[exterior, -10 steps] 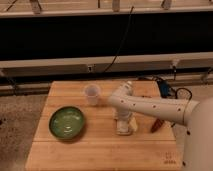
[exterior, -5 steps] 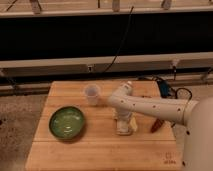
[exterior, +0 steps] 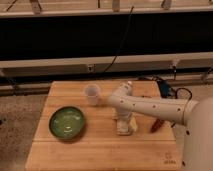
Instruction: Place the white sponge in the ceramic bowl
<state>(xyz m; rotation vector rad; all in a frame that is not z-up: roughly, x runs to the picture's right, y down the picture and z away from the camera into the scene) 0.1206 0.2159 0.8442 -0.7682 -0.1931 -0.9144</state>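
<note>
A green ceramic bowl sits on the left part of the wooden table. The white sponge lies right of the table's middle, partly under the gripper. My gripper points down at the end of the white arm, which reaches in from the right. It is right on the sponge, well to the right of the bowl.
A clear plastic cup stands behind the bowl, left of the arm. A red-brown object lies on the table to the right of the sponge. A blue item and cables sit at the back right. A dark wall runs behind.
</note>
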